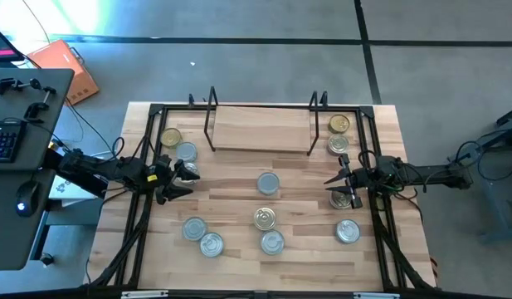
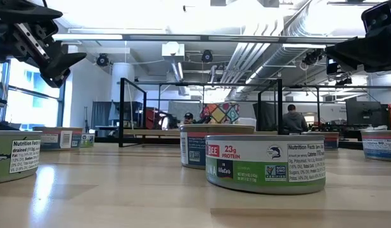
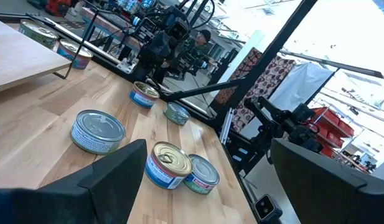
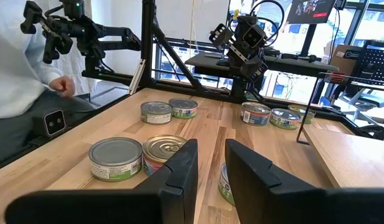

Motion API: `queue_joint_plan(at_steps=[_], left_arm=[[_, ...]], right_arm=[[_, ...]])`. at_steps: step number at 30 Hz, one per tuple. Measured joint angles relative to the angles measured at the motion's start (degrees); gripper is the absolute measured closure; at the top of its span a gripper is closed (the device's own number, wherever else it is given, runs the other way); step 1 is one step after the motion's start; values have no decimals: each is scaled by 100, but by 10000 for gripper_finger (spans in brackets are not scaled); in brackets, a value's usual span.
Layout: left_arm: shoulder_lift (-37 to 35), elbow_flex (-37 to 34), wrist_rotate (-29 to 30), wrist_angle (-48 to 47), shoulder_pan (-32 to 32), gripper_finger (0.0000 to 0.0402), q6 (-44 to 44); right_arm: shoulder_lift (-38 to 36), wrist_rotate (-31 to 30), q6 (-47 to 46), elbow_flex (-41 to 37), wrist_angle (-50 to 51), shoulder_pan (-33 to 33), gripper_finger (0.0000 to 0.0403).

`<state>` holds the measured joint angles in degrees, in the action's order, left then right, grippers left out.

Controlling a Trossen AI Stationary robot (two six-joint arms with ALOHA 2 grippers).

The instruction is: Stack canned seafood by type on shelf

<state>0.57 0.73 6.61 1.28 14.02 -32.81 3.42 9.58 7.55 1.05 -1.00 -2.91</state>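
Several round seafood tins lie scattered on the wooden table. A silver-topped tin and a gold-topped tin sit mid-table. The shelf stands at the far edge, its board bare, with tins beside it on both sides. My left gripper hovers open on the left, above a tin; its fingers stand wide apart. My right gripper hovers on the right, open with a narrow gap, above a partly hidden tin. Neither gripper touches a tin.
Left of the shelf sit a gold-topped tin and a silver one; right of it, a gold one and a silver one. More silver tins lie near the front. A person's hand shows beyond the table.
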Motion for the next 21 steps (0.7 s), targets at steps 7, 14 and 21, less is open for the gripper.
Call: queue_joint_plan(at_steps=[7, 14, 21], left_arm=[[0, 1, 0, -1, 1, 67, -1], [-1, 0, 2, -2, 2, 67, 1], [1, 1, 1, -1, 0, 67, 1]], right_arm=[[0, 0, 1, 0, 0, 0, 329], [0, -531, -748, 0, -710, 6, 329], [0, -280, -1354, 0, -2765, 13, 329]])
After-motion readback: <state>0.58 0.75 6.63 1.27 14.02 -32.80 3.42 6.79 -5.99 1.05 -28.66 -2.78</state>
